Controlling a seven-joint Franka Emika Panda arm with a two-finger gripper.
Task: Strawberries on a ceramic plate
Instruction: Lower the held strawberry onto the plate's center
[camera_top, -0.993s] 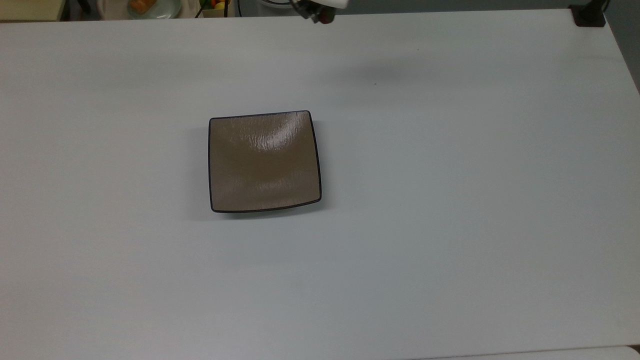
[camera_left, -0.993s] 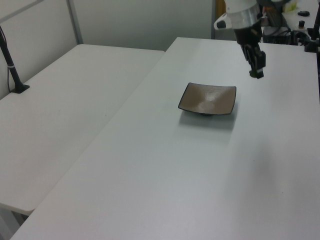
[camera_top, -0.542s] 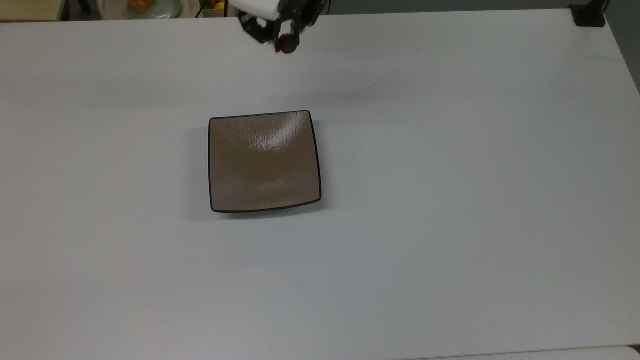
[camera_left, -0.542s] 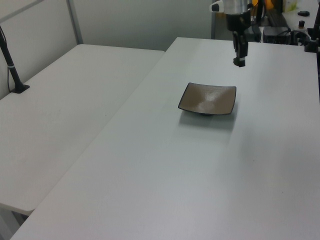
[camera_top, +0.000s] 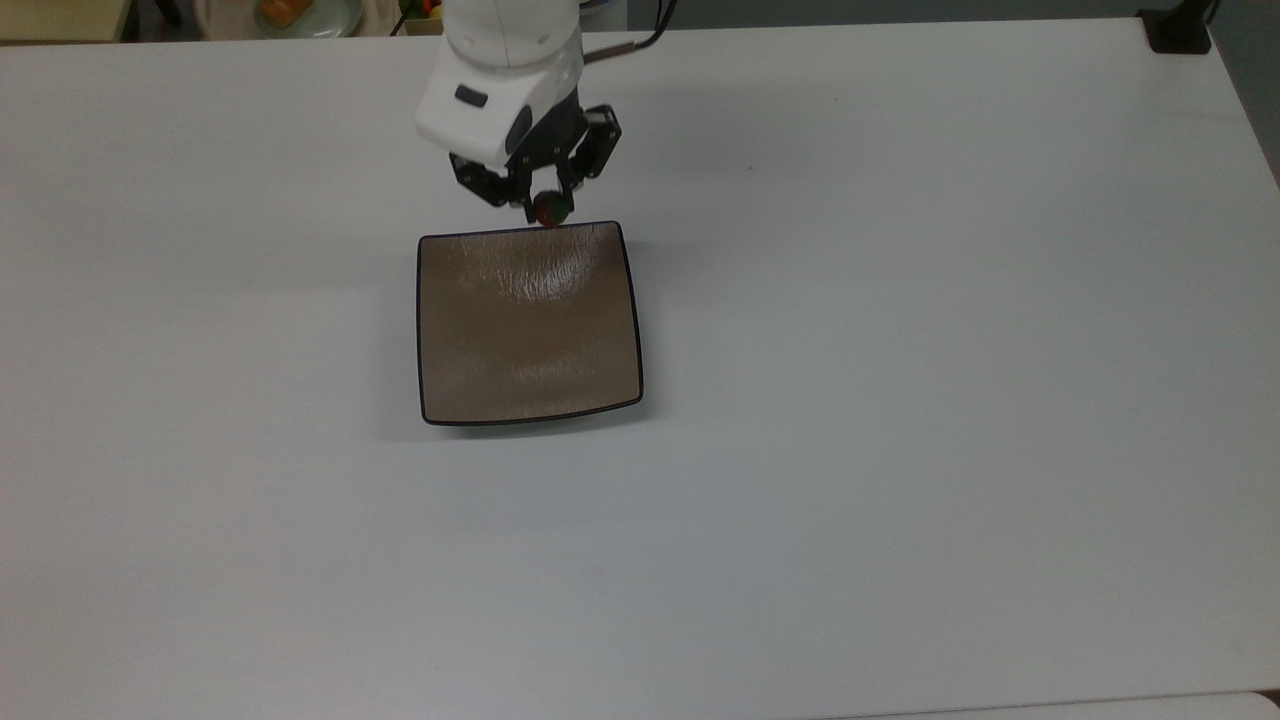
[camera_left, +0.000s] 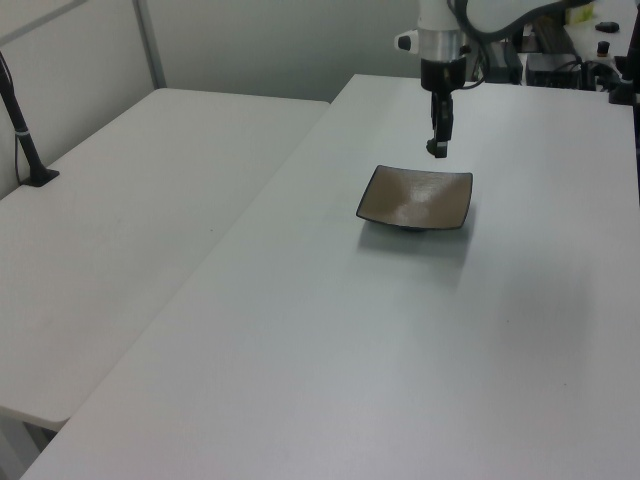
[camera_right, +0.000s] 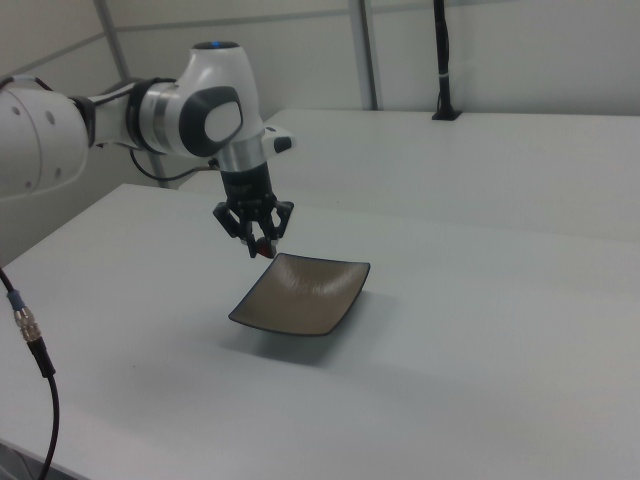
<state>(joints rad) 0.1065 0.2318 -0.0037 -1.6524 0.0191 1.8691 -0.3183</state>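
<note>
Pinching the strawberry between its fingertips, the gripper hangs just over the ceramic plate's far edge in the top view, the edge nearest the arm. The fruit looks tiny, light and soft, so a gentle squeeze across its red body below the leafy cap seems right; a hard one could bruise it. Glossy and stiff, the plate sits near the table's middle, its brown hollow bare.
</note>
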